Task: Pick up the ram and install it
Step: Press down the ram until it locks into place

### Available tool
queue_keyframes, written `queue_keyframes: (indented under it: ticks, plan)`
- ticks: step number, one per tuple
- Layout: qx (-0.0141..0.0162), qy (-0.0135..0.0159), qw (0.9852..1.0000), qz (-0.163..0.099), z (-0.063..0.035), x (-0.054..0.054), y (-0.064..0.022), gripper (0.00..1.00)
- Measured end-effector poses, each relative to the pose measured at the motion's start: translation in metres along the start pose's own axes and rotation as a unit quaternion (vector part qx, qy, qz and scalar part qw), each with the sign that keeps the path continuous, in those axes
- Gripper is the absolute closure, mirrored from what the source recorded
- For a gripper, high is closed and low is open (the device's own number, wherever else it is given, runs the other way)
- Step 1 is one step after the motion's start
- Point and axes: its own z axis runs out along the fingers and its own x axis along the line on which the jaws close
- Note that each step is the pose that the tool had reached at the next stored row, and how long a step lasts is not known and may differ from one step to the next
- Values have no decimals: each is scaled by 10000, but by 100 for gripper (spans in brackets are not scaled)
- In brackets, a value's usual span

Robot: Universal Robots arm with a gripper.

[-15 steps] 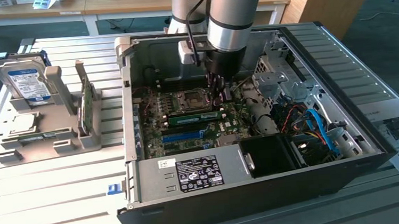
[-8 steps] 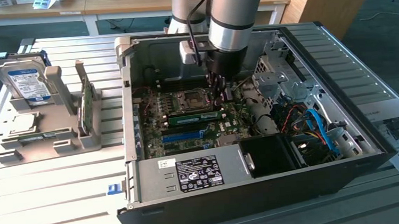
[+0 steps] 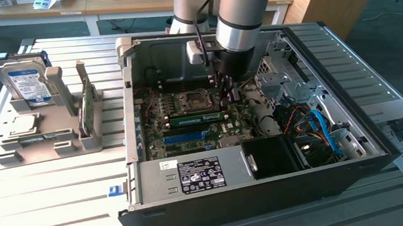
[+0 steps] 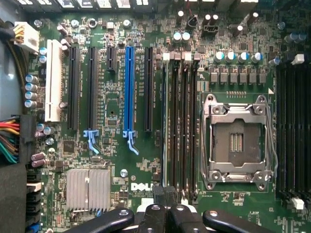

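Slatted table point(image 3: 49, 184), wooden desks point(image 3: 6, 14) behind

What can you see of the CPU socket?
The CPU socket is a square silver metal frame, screwed at its corners, around a dark centre with small rows of contacts. Thin wire levers run along its sides. Uncovered, it lies flat on the green motherboard between two banks of black memory slots; nothing else touches it.
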Motion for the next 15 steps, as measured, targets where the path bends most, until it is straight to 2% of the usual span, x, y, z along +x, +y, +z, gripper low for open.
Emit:
queue_keyframes:
  ticks: [6, 11, 15]
  plan:
    - [0, 0, 10000, -1, 0, 0, -59, 90]
    - [0, 0, 10000, 0, 1, 0, -63, 90]
    - [0, -1, 10000, -1, 44, -1, -64, 90]
